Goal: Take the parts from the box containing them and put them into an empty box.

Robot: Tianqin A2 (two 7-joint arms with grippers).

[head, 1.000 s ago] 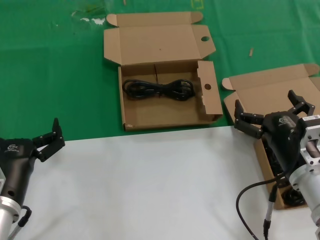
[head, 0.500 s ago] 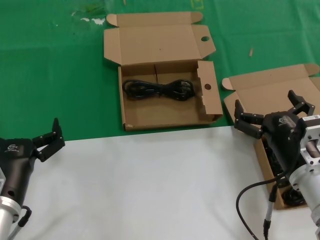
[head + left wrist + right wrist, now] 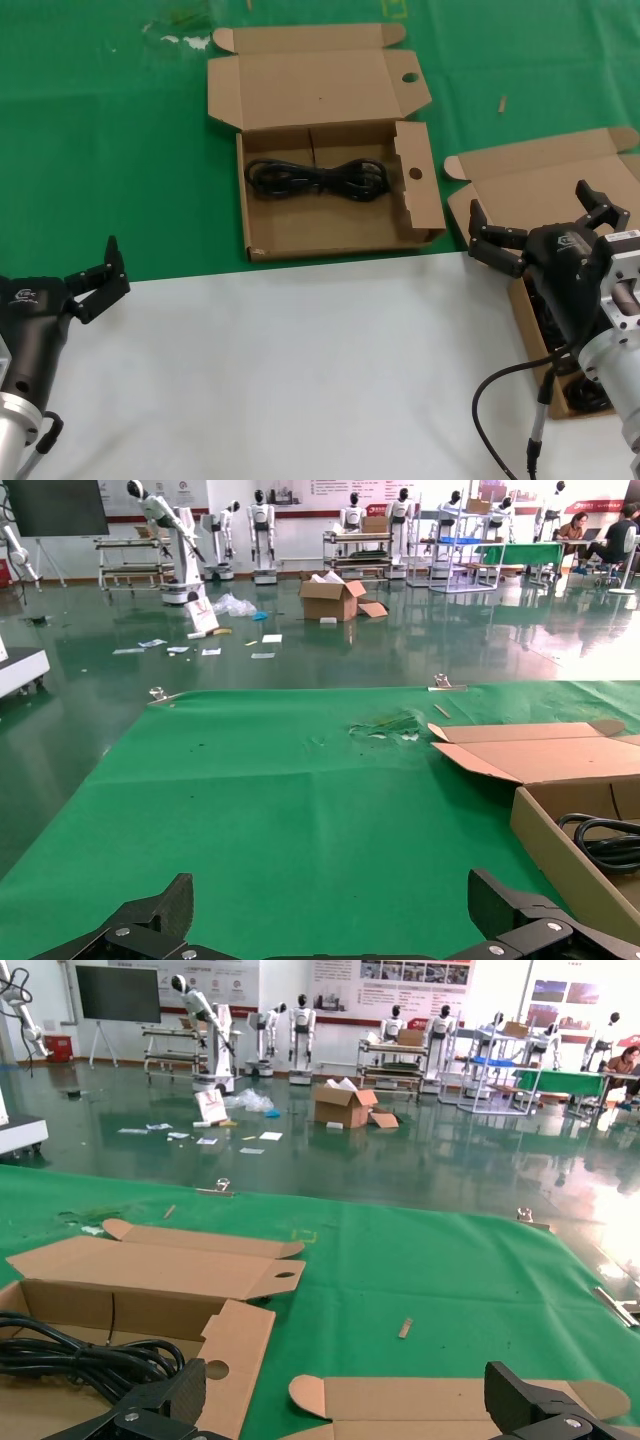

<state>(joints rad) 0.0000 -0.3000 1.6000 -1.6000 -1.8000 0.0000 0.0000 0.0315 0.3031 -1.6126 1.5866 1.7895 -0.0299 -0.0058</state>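
Note:
The box with round finger holes lies open at the middle back, and one black coiled cable part rests in it. At the right, the plain-lidded box is open; my right arm hides most of its inside, and only a bit of black cable shows. Above that box my right gripper hovers open and empty. At the near left my left gripper is open and empty over the mat's edge. The left wrist view shows the holed box with its cable. The right wrist view shows both too: box, cable.
A green mat covers the far half of the table and a white sheet the near half. A small wood chip lies on the mat behind the right box. A black cable loops from my right arm.

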